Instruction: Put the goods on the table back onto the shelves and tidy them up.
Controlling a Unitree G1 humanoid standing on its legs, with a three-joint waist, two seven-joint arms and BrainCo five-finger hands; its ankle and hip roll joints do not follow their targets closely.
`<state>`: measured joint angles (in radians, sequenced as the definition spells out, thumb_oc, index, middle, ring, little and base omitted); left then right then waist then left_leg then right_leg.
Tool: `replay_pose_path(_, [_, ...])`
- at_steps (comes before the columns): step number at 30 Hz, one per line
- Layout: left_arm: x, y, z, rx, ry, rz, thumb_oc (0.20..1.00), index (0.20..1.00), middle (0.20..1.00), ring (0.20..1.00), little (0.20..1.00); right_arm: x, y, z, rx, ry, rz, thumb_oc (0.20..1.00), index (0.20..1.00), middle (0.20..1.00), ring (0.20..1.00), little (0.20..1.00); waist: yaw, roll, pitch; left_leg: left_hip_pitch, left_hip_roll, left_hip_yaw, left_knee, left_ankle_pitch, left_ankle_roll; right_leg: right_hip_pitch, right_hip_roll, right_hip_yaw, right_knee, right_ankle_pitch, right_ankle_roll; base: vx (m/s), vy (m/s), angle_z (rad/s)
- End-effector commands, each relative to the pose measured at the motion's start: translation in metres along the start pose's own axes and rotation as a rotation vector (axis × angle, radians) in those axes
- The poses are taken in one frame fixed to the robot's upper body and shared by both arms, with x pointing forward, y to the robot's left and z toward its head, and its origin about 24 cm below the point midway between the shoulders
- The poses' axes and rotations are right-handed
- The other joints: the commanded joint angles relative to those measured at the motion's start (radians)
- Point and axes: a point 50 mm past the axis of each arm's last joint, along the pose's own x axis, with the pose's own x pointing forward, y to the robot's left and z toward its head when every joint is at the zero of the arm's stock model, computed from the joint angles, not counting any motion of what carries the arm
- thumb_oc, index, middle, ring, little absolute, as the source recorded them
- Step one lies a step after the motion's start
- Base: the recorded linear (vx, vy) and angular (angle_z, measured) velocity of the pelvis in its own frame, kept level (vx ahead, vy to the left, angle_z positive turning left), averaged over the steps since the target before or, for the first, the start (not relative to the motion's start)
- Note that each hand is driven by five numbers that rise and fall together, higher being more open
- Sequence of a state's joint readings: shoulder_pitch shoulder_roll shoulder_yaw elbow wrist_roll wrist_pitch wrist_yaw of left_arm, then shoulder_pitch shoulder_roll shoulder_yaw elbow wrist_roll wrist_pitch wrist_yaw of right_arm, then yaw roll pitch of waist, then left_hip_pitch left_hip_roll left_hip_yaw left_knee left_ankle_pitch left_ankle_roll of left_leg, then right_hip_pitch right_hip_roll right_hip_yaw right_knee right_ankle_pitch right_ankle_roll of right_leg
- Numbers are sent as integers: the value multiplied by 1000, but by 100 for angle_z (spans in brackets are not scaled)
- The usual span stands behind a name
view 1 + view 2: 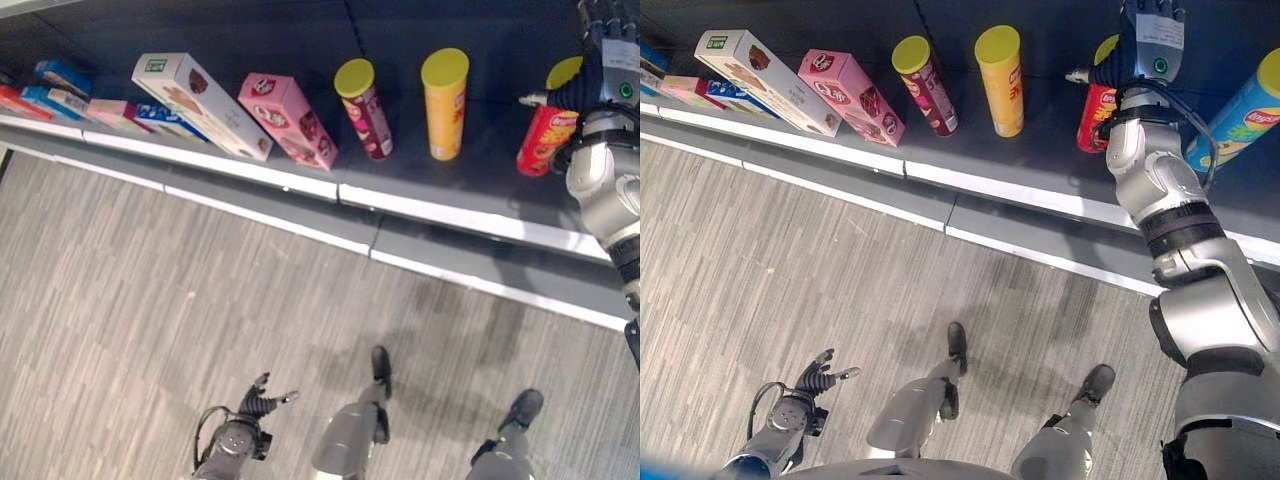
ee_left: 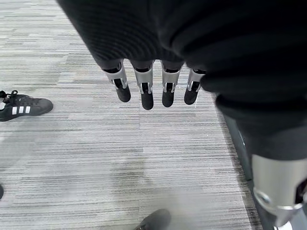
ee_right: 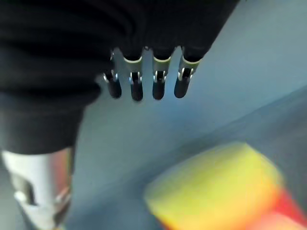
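Note:
A red crisp can (image 1: pixel 545 140) with a yellow lid (image 3: pixel 211 187) stands on the dark shelf (image 1: pixel 480 170) at the right. My right hand (image 1: pixel 1150 40) hovers over its top, and its fingers (image 3: pixel 136 88) hang straight and apart from the lid, holding nothing. Low by the floor, my left hand (image 1: pixel 255 400) hangs idle with relaxed fingers (image 2: pixel 146 93).
Along the shelf from the left lie small boxes (image 1: pixel 60 90), a white box (image 1: pixel 200 105) and a pink box (image 1: pixel 288 120). Then come a maroon can (image 1: pixel 365 110) and a yellow can (image 1: pixel 445 105). A blue can (image 1: pixel 1240 120) lies right of the red one. A person's shoe (image 2: pixel 24 106) rests on the floor.

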<state>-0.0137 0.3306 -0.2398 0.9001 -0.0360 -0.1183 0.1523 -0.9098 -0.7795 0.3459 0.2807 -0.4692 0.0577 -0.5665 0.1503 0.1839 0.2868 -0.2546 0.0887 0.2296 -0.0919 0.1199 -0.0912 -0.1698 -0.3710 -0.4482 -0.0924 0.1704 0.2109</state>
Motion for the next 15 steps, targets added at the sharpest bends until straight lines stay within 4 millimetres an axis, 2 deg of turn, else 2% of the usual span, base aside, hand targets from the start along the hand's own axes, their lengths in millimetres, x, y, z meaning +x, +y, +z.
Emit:
replay_pose_path(1, [7, 12, 5, 88, 14, 31, 1000, 1000, 1000, 1000, 1000, -3, -5, 13, 125, -40, -38, 1000, 1000, 1000, 1000, 1000, 16, -37, -14, 32, 31, 25, 5, -30, -71, -18, -58, 32, 121, -20, 46, -11, -21, -6])
replay_pose_path(3, [8, 11, 6, 88, 14, 29, 1000, 1000, 1000, 1000, 1000, -42, 9, 26, 342, -44, 81, 1000, 1000, 1000, 1000, 1000, -20, -60, -19, 48, 40, 40, 5, -35, -72, -12, -50, 36, 116, -23, 44, -4, -41, -7])
replay_pose_path(4, [7, 12, 3, 97, 30, 24, 1000, 1000, 1000, 1000, 1000, -80, 16, 32, 553, 0, 204, 1000, 1000, 1000, 1000, 1000, -46, -83, -29, 67, 48, 53, 5, -37, -74, 0, -40, 40, 110, -29, 40, 0, -60, -6])
replay_pose_path(6, [5, 13, 1, 108, 32, 16, 1000, 1000, 1000, 1000, 1000, -112, 18, 30, 709, 59, 312, 1000, 1000, 1000, 1000, 1000, -67, -104, -37, 89, 57, 67, 5, -38, -78, 16, -31, 45, 101, -36, 37, 11, -50, -10])
replay_pose_path(7, [5, 12, 0, 111, 33, 15, 1000, 1000, 1000, 1000, 1000, -113, 17, 30, 710, 62, 313, 1000, 1000, 1000, 1000, 1000, -65, -105, -38, 90, 57, 68, 5, -39, -78, 17, -30, 45, 100, -36, 37, 3, -69, -26])
replay_pose_path(8, [4, 15, -2, 120, 28, 5, 1000, 1000, 1000, 1000, 1000, -149, 21, 27, 911, 147, 467, 1000, 1000, 1000, 1000, 1000, -96, -127, -46, 114, 70, 83, 5, -36, -84, 31, -13, 52, 98, -51, 33, -10, -79, -27])
replay_pose_path(10, [2, 17, -5, 125, 38, -2, 1000, 1000, 1000, 1000, 1000, -183, 26, 24, 1026, 240, 619, 1000, 1000, 1000, 1000, 1000, -113, -146, -60, 138, 81, 94, 5, -36, -91, 50, 3, 56, 92, -61, 29, 13, -99, -27])
replay_pose_path(13, [0, 17, -14, 120, 65, -27, 1000, 1000, 1000, 1000, 1000, -239, 33, 2, 1024, 435, 848, 1000, 1000, 1000, 1000, 1000, -145, -169, -84, 186, 98, 113, 7, -36, -100, 87, 28, 71, 90, -81, 21, 24, -76, -39])
replay_pose_path(14, [0, 17, -14, 121, 65, -28, 1000, 1000, 1000, 1000, 1000, -239, 33, 2, 1024, 435, 849, 1000, 1000, 1000, 1000, 1000, -145, -168, -83, 187, 98, 114, 7, -36, -100, 88, 28, 71, 89, -81, 21, 27, -85, -39])
replay_pose_path(15, [-1, 16, -19, 121, 85, -42, 1000, 1000, 1000, 1000, 1000, -272, 32, -13, 960, 554, 961, 1000, 1000, 1000, 1000, 1000, -161, -178, -103, 214, 110, 125, 10, -36, -105, 108, 43, 77, 90, -95, 17, 40, -88, -22])
